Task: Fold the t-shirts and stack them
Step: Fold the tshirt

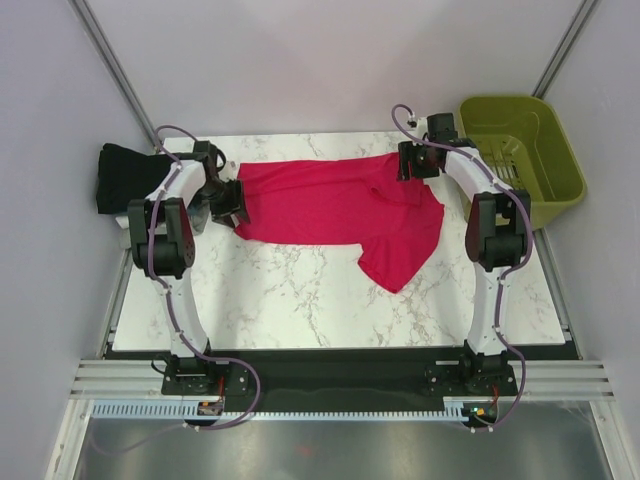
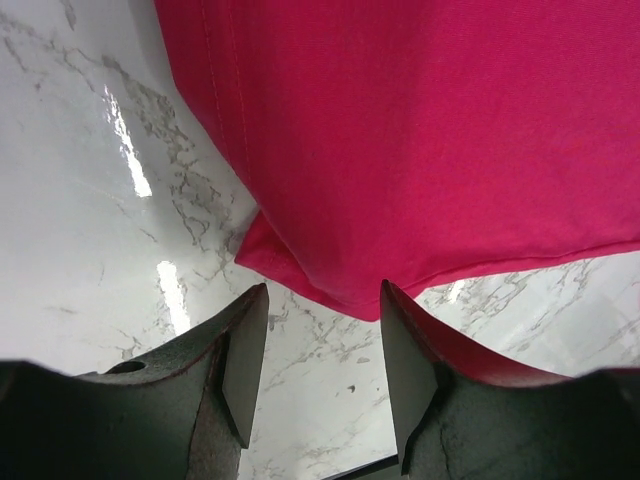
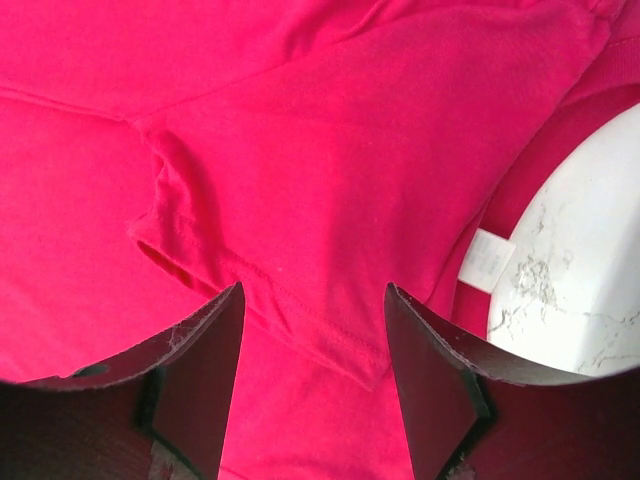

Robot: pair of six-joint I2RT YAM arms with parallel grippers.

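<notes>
A crimson-pink t-shirt (image 1: 330, 205) lies spread across the far half of the marble table, with one part drooping toward the near right. My left gripper (image 1: 232, 203) is open and empty at the shirt's left edge; in the left wrist view the shirt's hem corner (image 2: 350, 290) lies just ahead of the jaws over bare marble. My right gripper (image 1: 410, 165) is open above the shirt's far right part; in the right wrist view a sleeve hem (image 3: 300, 310) lies between the jaws, and a white label (image 3: 485, 260) shows to the right. A folded black shirt (image 1: 125, 175) lies at the far left.
An olive-green plastic basket (image 1: 522, 150) stands at the far right, off the table's corner. Grey walls enclose the table on three sides. The near half of the marble table (image 1: 300, 300) is bare except for the shirt's drooping part.
</notes>
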